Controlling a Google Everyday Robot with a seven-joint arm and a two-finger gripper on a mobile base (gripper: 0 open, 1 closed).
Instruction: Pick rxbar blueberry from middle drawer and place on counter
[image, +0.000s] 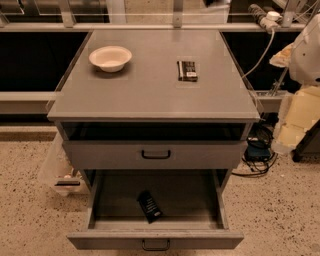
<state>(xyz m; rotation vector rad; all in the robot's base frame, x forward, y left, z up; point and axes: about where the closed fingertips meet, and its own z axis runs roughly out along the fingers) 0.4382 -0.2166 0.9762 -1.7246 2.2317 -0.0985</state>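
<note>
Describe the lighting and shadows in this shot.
Camera view: soft, even light on the counter; the white bowl throws a faint shadow beneath itself; the middle drawer is dim, the rxbar blueberry dark inside it; the pale gripper shows at right.

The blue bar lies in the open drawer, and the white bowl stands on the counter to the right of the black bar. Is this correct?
The camera view shows the white bowl on the counter left of the black bar, not the right. The rxbar blueberry does lie in the open middle drawer. The gripper is in view at the right edge.
</note>
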